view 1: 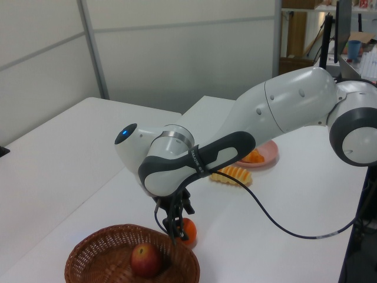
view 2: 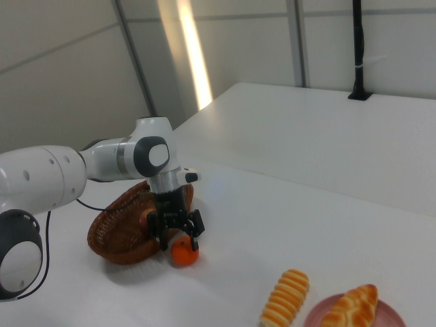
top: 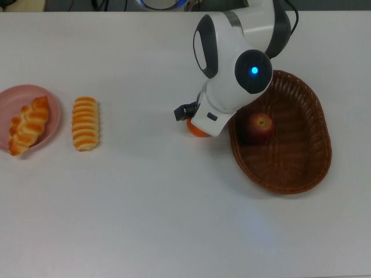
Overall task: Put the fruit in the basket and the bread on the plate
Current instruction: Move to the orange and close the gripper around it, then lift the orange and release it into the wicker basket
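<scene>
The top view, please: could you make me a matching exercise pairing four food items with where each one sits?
Items:
1. apple
2. mandarin
3. braided loaf
4. striped roll

Places:
A. bare table beside the plate
B. on the pink plate
C. in the wicker basket
D. on the table just outside the basket, under the gripper

Pairs: 1-C, 2-D, 3-B, 4-A
</scene>
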Action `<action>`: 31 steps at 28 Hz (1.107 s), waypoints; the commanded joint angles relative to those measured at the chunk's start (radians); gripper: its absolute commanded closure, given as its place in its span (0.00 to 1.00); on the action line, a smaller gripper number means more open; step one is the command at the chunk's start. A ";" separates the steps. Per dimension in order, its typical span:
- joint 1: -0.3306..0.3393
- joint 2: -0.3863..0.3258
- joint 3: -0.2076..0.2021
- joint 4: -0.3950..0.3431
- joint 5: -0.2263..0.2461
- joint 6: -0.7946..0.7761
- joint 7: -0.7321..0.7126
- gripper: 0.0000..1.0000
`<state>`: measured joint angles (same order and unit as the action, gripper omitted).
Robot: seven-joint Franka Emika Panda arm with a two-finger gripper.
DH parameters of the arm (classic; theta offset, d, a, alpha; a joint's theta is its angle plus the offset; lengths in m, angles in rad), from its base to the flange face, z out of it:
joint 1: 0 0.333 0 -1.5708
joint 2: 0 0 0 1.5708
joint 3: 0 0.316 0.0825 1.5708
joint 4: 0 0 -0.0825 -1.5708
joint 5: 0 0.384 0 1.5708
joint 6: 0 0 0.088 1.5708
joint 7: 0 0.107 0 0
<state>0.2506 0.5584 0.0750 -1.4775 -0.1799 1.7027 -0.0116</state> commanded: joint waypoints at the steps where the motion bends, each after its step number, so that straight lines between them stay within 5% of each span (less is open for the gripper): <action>1: 0.026 -0.008 -0.017 -0.014 -0.010 0.029 0.027 0.00; 16: 0.026 0.041 -0.017 -0.014 -0.069 0.138 0.082 0.03; 19: 0.026 0.041 -0.018 -0.014 -0.072 0.138 0.078 0.43; 20: 0.021 0.040 -0.018 -0.012 -0.066 0.138 0.076 0.71; 22: 0.018 0.040 -0.018 -0.010 -0.063 0.138 0.075 0.95; 31: 0.012 0.028 -0.023 -0.007 -0.055 0.135 0.074 1.00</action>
<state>0.2585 0.5788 0.0704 -1.4750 -0.2240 1.8001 0.0357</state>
